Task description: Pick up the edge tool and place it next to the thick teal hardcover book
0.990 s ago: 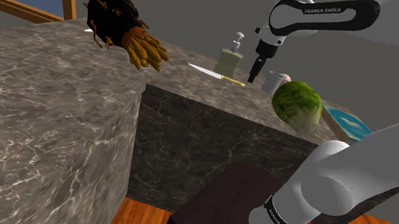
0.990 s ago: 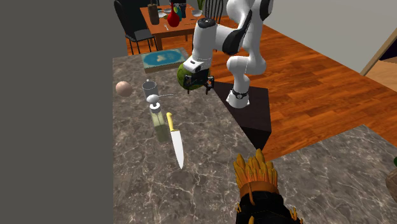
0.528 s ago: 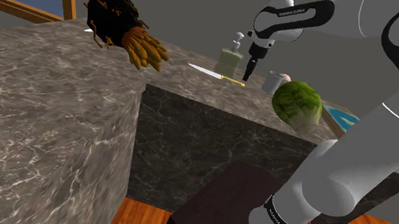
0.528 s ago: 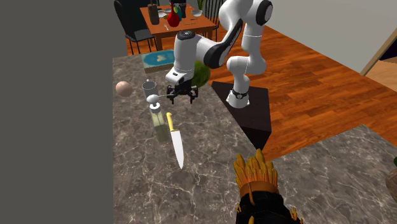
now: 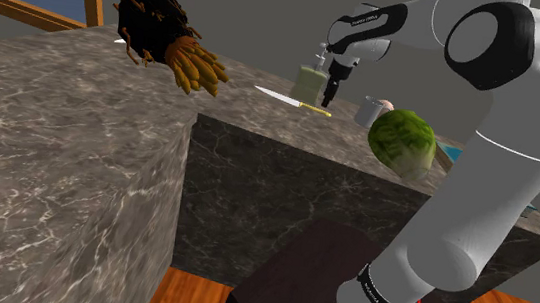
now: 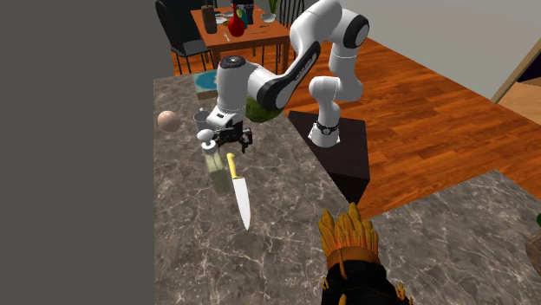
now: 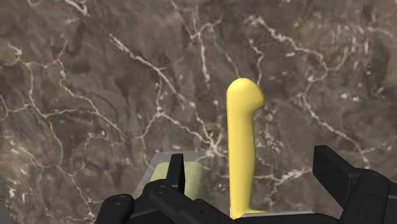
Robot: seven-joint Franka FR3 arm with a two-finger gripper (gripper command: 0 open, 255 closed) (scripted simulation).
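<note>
Two black fingers (image 7: pixel 176 170) of the claw (image 7: pixel 253 167) stand wide apart and hold nothing. The yellow handle of the white-bladed kitchen knife (image 7: pixel 242 137) lies between them without touching either. The knife (image 6: pixel 240 192) rests flat on the dark veined stone surface (image 6: pixel 286 208), its handle under the claw (image 6: pixel 232 139) and its blade running away from it.

A second ago the claw hung beside the leafy green head (image 5: pixel 402 142), well away from the knife. The arm has since swung across, so the claw is now lined up over the handle. That suggests the reach is nearly done, with the descent and the closing on the handle not yet made.

Just beside the claw stands an olive-green pump bottle (image 6: pixel 217 169). A little farther off is a small grey cup (image 6: pixel 203 117). Beyond that, well apart from the knife, lies the thick teal book (image 6: pixel 205 81).

The arm covers most of the book, so the free space around it is hard to judge. The wrist view cuts off the blade, and the bottle (image 7: pixel 179 173) shows there as a sliver behind one finger. How high the claw (image 5: pixel 333 76) hangs above the handle is not clear.
</note>
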